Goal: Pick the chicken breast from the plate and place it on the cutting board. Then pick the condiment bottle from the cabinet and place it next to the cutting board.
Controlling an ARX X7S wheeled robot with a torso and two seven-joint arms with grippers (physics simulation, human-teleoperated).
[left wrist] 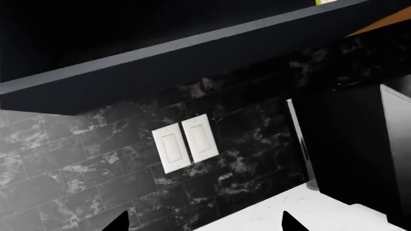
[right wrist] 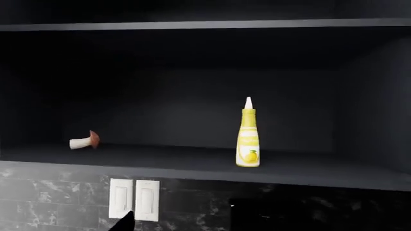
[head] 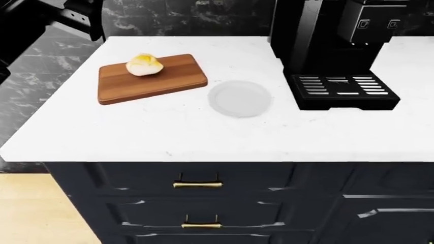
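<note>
With the chicken breast (head: 144,64) on the cutting board (head: 151,78), the right hand (right wrist: 180,219), whose state I cannot tell, should approach the upright condiment bottle (right wrist: 248,139) level and grasp mid-body.

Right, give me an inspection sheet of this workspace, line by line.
Surface: white counter, dry, above dark drawers.
Job's things: chicken breast on cutting board; plate bare beside it; condiment bottle upright in the cabinet.
Clutter: mushroom lying on the same shelf; coffee machine on the counter.
Hands: only fingertip tips show in the wrist views; state unclear.
Cables: nothing seen.
Surroundings: dark tiled wall, double switch plate.
</note>
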